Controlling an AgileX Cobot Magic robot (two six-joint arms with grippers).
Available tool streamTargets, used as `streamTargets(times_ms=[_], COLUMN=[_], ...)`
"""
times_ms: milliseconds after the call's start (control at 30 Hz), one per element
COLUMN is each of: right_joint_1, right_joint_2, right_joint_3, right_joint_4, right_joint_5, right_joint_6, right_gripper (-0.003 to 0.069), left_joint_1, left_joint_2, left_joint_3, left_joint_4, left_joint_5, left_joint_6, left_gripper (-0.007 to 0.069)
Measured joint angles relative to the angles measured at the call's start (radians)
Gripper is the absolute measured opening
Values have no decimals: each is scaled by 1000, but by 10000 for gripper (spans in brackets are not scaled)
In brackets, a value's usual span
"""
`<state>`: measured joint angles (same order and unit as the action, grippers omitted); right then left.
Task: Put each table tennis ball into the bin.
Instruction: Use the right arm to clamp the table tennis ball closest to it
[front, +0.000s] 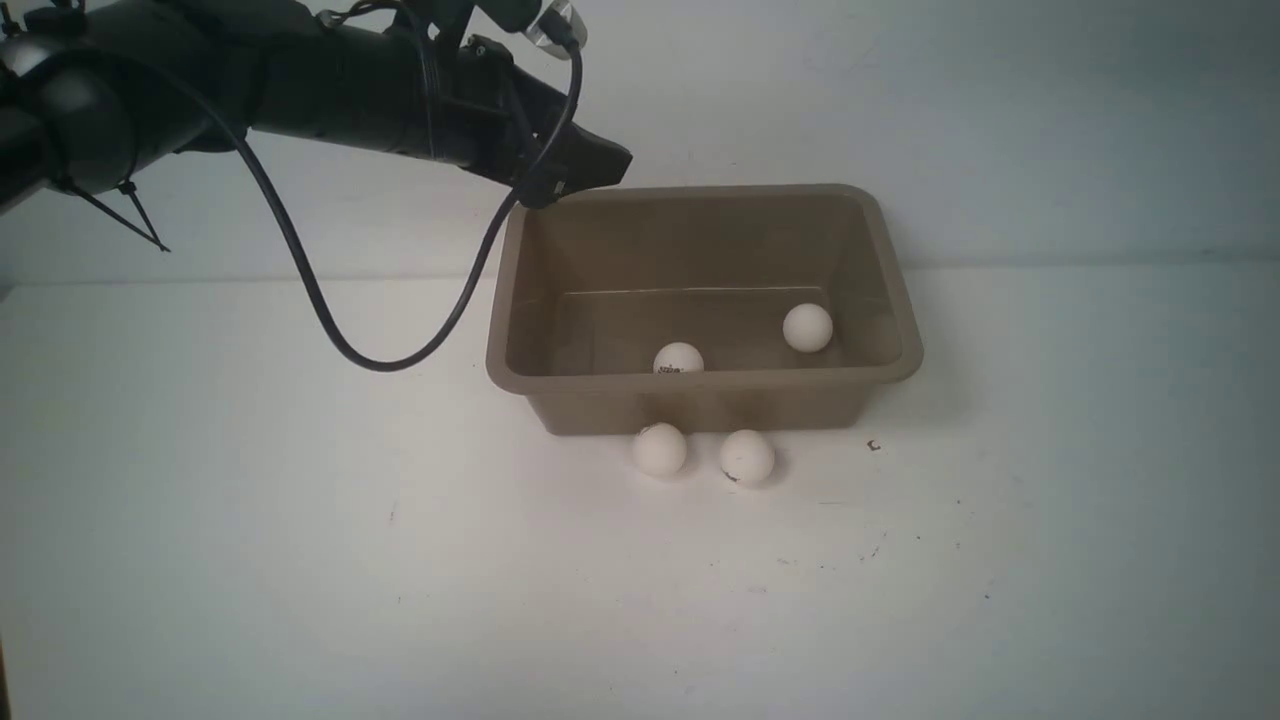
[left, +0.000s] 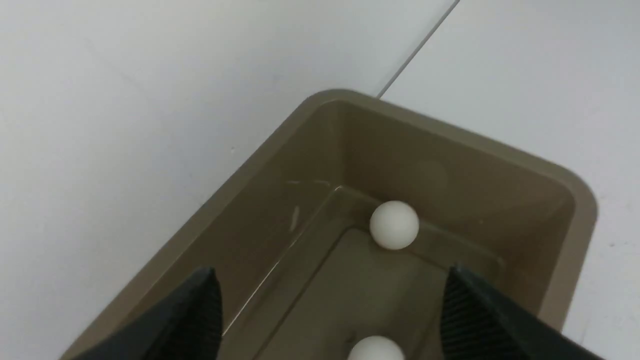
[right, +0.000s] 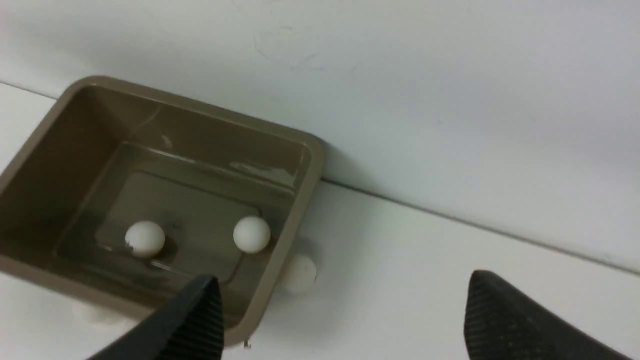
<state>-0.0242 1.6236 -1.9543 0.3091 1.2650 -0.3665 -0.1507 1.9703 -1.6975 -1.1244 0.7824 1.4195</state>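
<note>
The taupe bin (front: 700, 385) stands mid-table against the back wall. Two table tennis balls lie inside it, one by the front wall (front: 678, 358) and one further right (front: 807, 327). Two more balls (front: 660, 449) (front: 746, 456) rest on the table, touching the bin's front wall. My left gripper (front: 592, 162) hovers over the bin's far left corner, open and empty, with the bin (left: 580, 220) and a ball (left: 394, 225) below it. My right gripper (right: 345, 300) is open and empty, above the table just right of the bin (right: 300, 200). A blurred ball-like spot (right: 299, 272) shows outside that wall.
The white wall (front: 1000, 120) rises directly behind the bin. The left arm's black cable (front: 330, 330) loops down beside the bin's left wall. A small dark mark (front: 873, 445) lies on the table near the bin's front right corner.
</note>
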Motion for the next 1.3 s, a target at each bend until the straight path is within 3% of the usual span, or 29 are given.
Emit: streamTargets(times_ms=[233, 433, 500, 600, 900, 1300], right_joint_1=[-1, -1, -1, -1, 20, 20], right_joint_2=[-64, 11, 63, 133, 286, 433], right_joint_3=[258, 441, 483, 497, 497, 497], right_joint_4=[5, 63, 87, 125, 208, 489], right_joint_5=[-1, -144, -220, -291, -474, -553], right_joint_6=[-54, -359, -559, -733, -939, -1368], right_gripper=[589, 589, 589, 589, 589, 589], left_joint_1=[0, 0, -1, -1, -1, -1], left_joint_2=[0, 0, 0, 0, 0, 0], left_joint_3=[0, 0, 0, 0, 0, 0], left_joint_4=[-62, -80, -81, -82, -85, -97], left_joint_5=[3, 3, 3, 3, 3, 3], left_joint_6=[37, 53, 53, 53, 53, 53], left_gripper=[531, 531, 531, 531, 531, 531])
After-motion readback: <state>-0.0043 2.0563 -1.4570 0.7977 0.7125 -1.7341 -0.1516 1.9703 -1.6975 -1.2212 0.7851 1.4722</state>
